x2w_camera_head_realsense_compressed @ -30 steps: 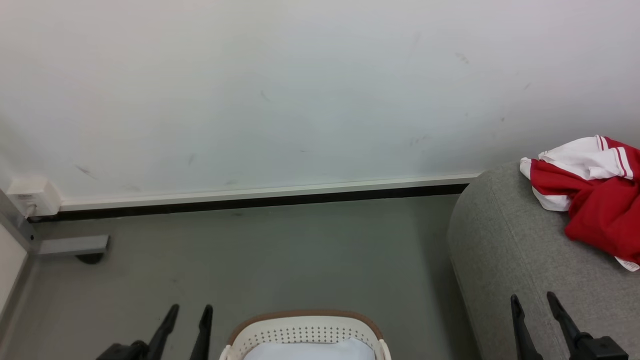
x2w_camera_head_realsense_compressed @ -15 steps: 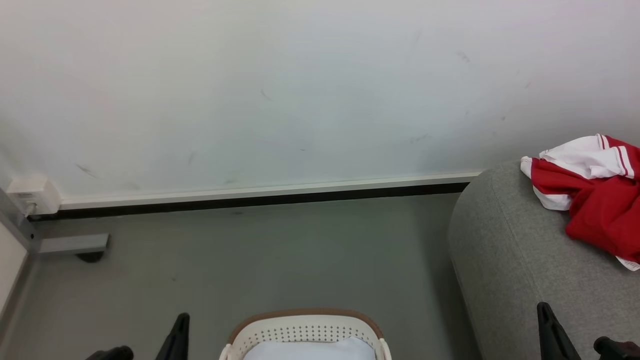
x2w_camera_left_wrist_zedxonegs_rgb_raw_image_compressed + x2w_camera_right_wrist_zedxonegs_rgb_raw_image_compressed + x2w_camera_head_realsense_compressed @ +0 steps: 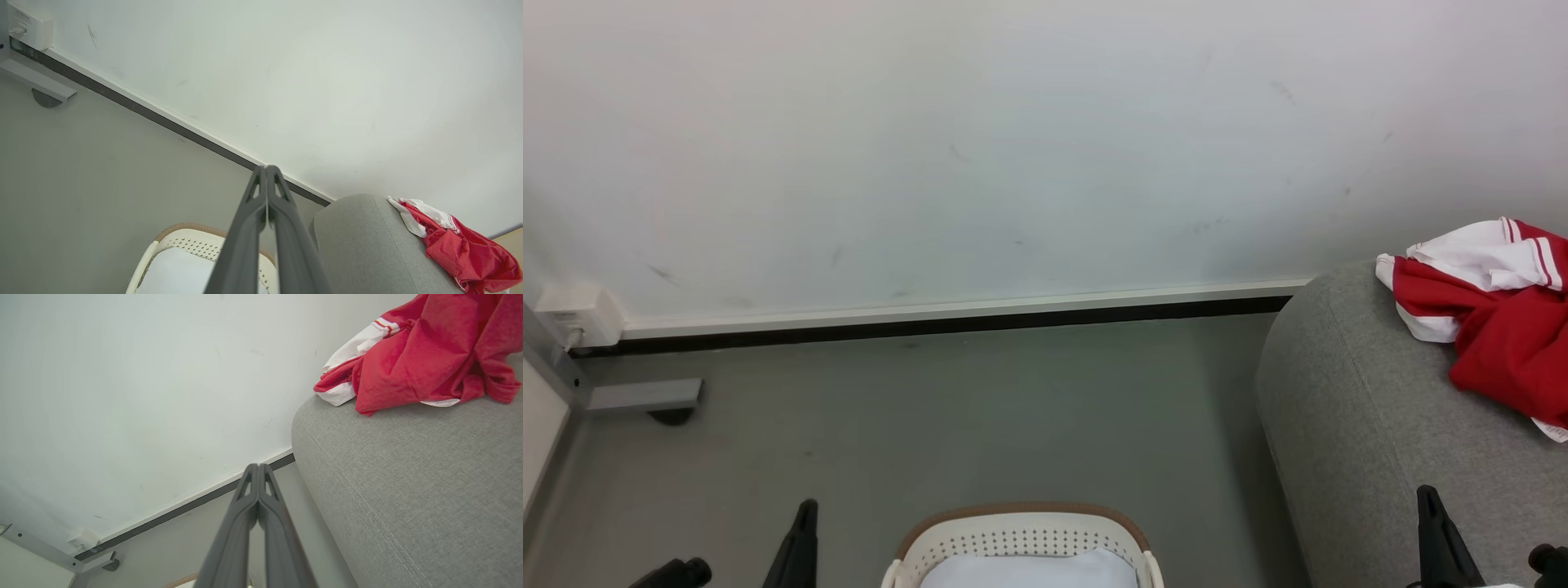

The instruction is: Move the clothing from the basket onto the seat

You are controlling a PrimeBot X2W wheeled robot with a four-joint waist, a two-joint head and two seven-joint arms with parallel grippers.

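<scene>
Head view, item by item.

- **Clothing** [image 3: 1494,327]: a crumpled red-and-white heap. It lies on top of the seat [image 3: 1347,425], near the rounded end by the wall [image 3: 1013,163].
- **Basket** [image 3: 1021,535]: on the floor [image 3: 1013,408], left of the seat and apart from it. It holds a pale cloth [image 3: 1029,572]. Most of its inside is cut off by the frame edge.
- **Left gripper** [image 3: 266,168]: in the left wrist view the fingers are pressed together and hold nothing. It sits to the left of the basket.
- **Right gripper** [image 3: 258,467]: in the right wrist view the fingers are likewise together and empty. It sits by the seat's near side, well short of the clothing.
- **Step in hand, as judged:** the transfer appears complete, with both arms still moving slowly and clear of the clothing.
- **Next move, as judged:** nothing more on the clothing. At most a look into the basket for anything red there, parting the jaws first if so.
</scene>
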